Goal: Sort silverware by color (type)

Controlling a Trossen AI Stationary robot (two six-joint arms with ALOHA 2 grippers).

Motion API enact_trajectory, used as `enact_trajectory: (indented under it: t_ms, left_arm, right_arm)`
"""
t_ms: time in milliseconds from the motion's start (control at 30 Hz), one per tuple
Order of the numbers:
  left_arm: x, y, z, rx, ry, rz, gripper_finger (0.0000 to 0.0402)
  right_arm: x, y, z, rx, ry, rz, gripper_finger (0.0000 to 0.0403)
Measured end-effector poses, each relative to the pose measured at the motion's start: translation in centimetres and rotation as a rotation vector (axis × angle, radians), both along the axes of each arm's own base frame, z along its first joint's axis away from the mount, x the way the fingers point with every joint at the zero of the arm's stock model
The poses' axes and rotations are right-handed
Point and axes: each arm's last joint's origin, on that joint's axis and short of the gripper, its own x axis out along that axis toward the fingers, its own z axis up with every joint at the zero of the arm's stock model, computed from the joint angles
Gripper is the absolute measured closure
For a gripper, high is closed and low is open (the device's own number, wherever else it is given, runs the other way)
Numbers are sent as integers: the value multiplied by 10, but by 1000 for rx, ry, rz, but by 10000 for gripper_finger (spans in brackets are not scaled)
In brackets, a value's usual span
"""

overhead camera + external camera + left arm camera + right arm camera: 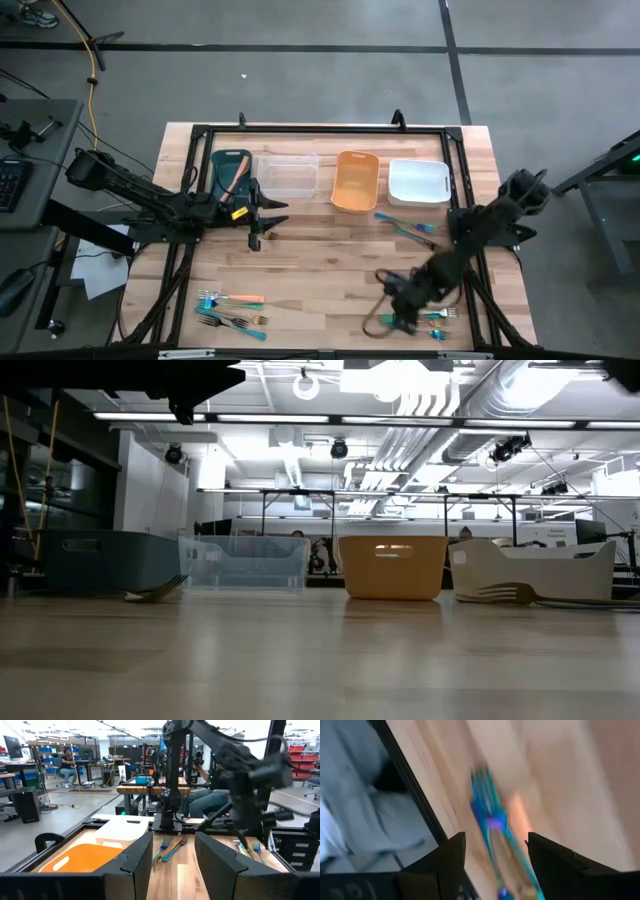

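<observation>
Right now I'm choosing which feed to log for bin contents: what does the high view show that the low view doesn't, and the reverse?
Only the high view shows both arms, the open left gripper beside the teal bin, the open right gripper low over the teal forks, an orange utensil inside the teal bin, and the mixed pile at the table's near-left. Only the low view shows the room behind. Both show the teal bin, clear bin, orange bin and white bin in a row.

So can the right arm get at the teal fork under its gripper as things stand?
Probably yes. The right gripper hangs open over the teal fork near the table's front right corner, the fork lying between its fingers with nothing covering it.
</observation>
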Motion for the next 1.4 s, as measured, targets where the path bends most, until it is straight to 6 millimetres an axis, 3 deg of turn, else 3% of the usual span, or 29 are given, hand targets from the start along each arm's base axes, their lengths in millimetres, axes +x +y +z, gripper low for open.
enact_trajectory:
  t_ms: [167, 300, 633, 1000, 1400]
  left_arm:
    - [0, 0, 0, 0, 0, 0, 263]
    - [0, 0, 0, 16, 2, 1, 263]
    - [0, 0, 0, 26, 2, 1, 263]
    - [0, -1, 0, 16, 2, -2, 263]
    - [0, -1, 0, -9, 0, -5, 263]
  right_arm:
    - [-20, 27, -15, -65, 136, -16, 195]
    - [-31, 34, -27, -147, 189, -19, 195]
    - [-39, 25, -39, -320, 278, -64, 195]
    - [-35, 27, -39, -331, 187, -77, 195]
    - [-33, 30, -47, -331, 205, -73, 195]
